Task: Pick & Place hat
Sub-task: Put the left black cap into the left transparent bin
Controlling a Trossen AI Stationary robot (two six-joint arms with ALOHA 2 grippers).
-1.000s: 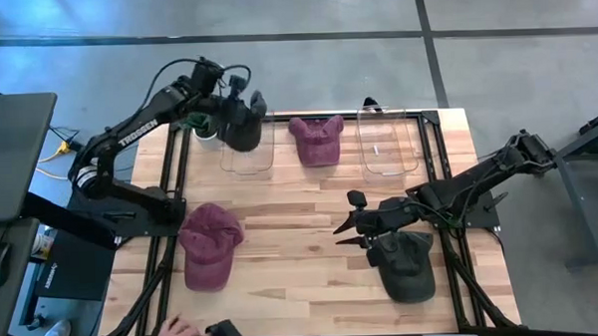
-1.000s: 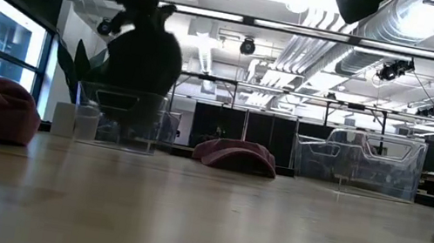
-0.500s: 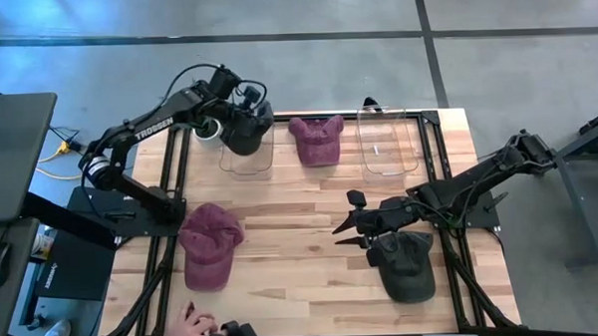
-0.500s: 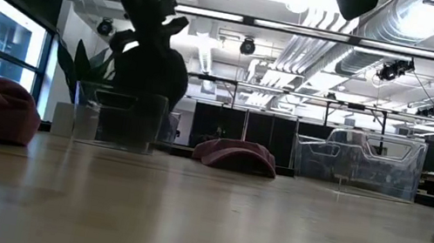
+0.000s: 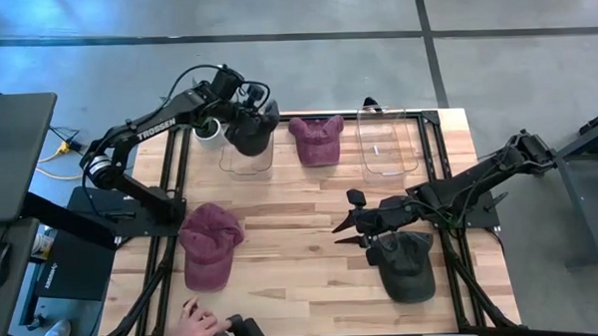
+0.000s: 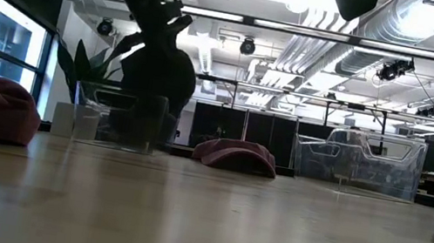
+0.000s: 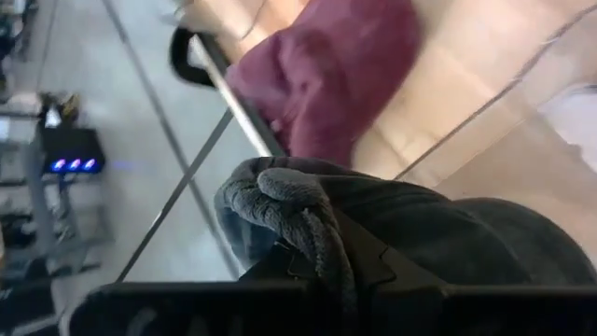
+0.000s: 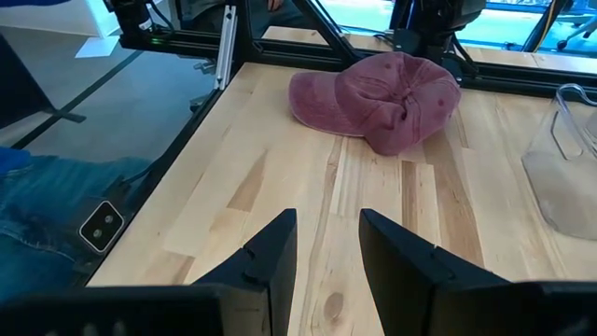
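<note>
dark grey hat (image 5: 252, 132) is clamped in the left end effector (image 5: 239, 112), hanging over the clear bin (image 5: 246, 156) beneath it. right end effector (image 5: 343, 229) rests spread apart beside another dark hat (image 5: 406, 265).

The white word "TROSSEN" runs along the left arm (image 5: 163, 124); nothing else can be read

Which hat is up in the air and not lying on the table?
The dark grey hat held by the left gripper over the left clear bin. The two maroon hats and the other dark hat all lie on the table.
</note>
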